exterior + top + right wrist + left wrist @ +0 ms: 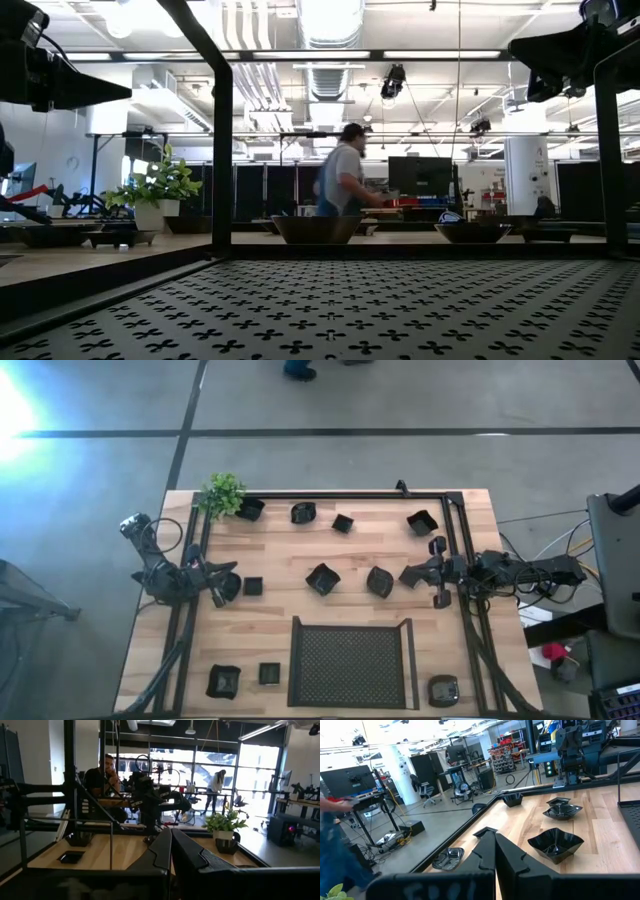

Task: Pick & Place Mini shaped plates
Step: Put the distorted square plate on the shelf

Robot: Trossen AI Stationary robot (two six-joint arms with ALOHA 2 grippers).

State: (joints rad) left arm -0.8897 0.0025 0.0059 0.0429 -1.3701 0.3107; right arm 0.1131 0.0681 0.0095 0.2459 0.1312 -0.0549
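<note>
My left claw (222,586) was pinched tight with nothing in it. In my left wrist view the two dark tips (495,851) pressed together, up above the wood. It hung at the left side of the tabletop (380,550), just beside one small square plate (253,586).

My right claw (410,575) was pinched tight too, and empty. It waited at the right side, near a bent little plate (379,581).

The mini shaped plates lay all over the wood, none of them in the big mesh tray (349,663). Two sat along the far edge (303,512), one more in the far right corner (422,521), and one tucked next to the little green plant (223,493). Two angular plates (322,578) sat in the middle. Two sat at the near left (223,680), and a round one (443,689) at the near right. The tray sat at the near edge, in the middle. I saw no plate inside it.

So I think the job had not really started. I was at the very first step: choose a plate and go for it.

Next, I think a claw would have to spread wide first, because a pinched claw cannot take anything. Then it would go down over a plate's rim. The plates looked shiny and low, so I guess the grip would need to be careful, or the plate could slip away.

A person (345,172) stood in the room beyond, well apart from my arms.
</note>
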